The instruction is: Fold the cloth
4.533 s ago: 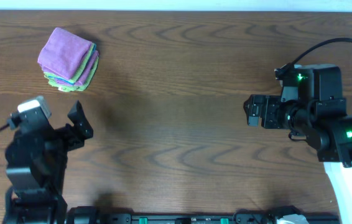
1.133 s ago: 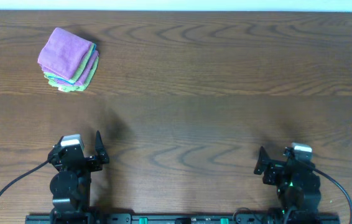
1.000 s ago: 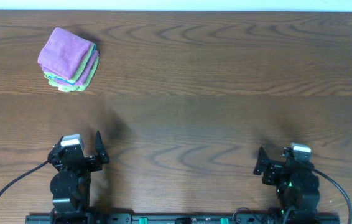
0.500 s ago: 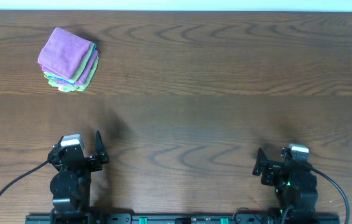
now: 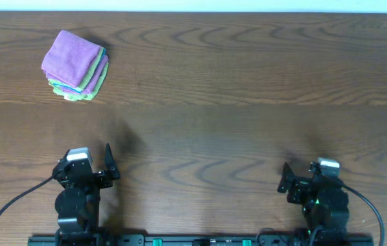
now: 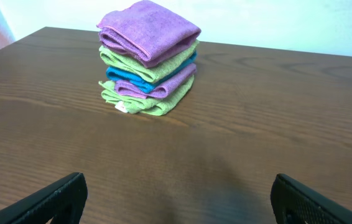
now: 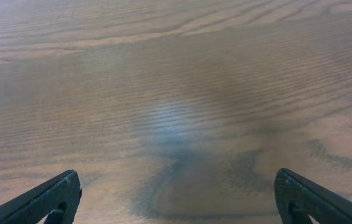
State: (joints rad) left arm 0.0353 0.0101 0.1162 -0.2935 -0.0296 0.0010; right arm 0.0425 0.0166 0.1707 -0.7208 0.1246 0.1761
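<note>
Two arms sit parked at the near edge of the bench (image 5: pixel 221 102), and each view tells a different part. From overhead, the left claw (image 5: pixel 92 167) and the right claw (image 5: pixel 311 176) are small dark shapes, and how far their fingers stand apart is hard to judge. The wrist views settle that. The left claw (image 6: pixel 176 205) has its two black fingertips at the far lower corners of its picture, spread wide with only bare wood between them. The right claw (image 7: pixel 179 202) is spread just as wide and grips nothing.

One stack of cloths (image 5: pixel 75 66) lies on the bench, well ahead of the left claw and somewhat to its left, touched by neither claw. From above it shows mostly a purple top, with thin green and blue edges peeking out at one side. The left wrist camera sees the stack of cloths (image 6: pixel 148 58) from the side. Five folded layers can be counted there, from the top: purple, green, blue, purple, green. That makes two purple, two green and one blue. A small white tag (image 6: pixel 121 107) sticks out of the lowest green layer.

Ahead of the right claw, its own camera shows only wood grain; the stack does not appear there. Two black cables (image 5: pixel 16 201) trail from the arms, seen only from overhead.
</note>
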